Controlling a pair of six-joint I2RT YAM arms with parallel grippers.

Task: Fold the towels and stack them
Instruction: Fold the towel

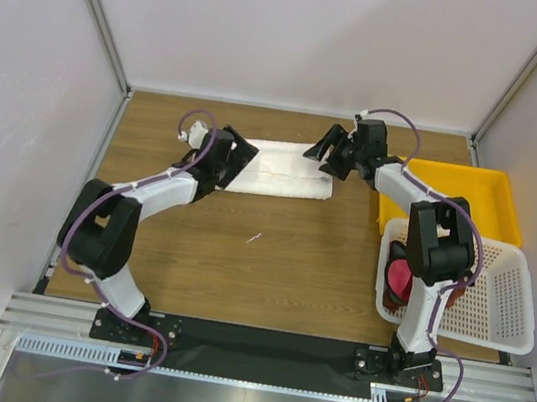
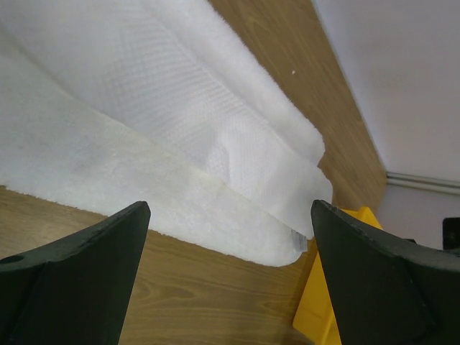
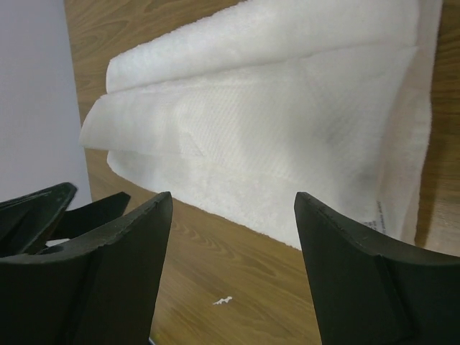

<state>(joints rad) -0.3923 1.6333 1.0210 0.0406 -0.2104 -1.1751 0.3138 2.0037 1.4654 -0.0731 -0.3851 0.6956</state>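
The white towel (image 1: 282, 178) lies folded into a long strip at the back of the wooden table. Its layered folds show in the left wrist view (image 2: 144, 108) and the right wrist view (image 3: 287, 129), and a small tag (image 2: 300, 241) sticks out at one corner. My left gripper (image 1: 238, 156) (image 2: 230, 208) hovers open at the towel's left end with nothing between its fingers. At the right end, my right gripper (image 1: 324, 152) (image 3: 232, 198) is open and empty too. A magenta towel (image 1: 400, 276) and a reddish-brown one (image 1: 390, 302) lie in the white basket (image 1: 507, 297).
A yellow tray (image 1: 496, 200) (image 2: 316, 316) stands at the back right, just beyond the white towel's end. The perforated basket sits in front of it by the right arm's base. A small white speck (image 1: 255, 238) (image 3: 223, 300) lies mid-table.
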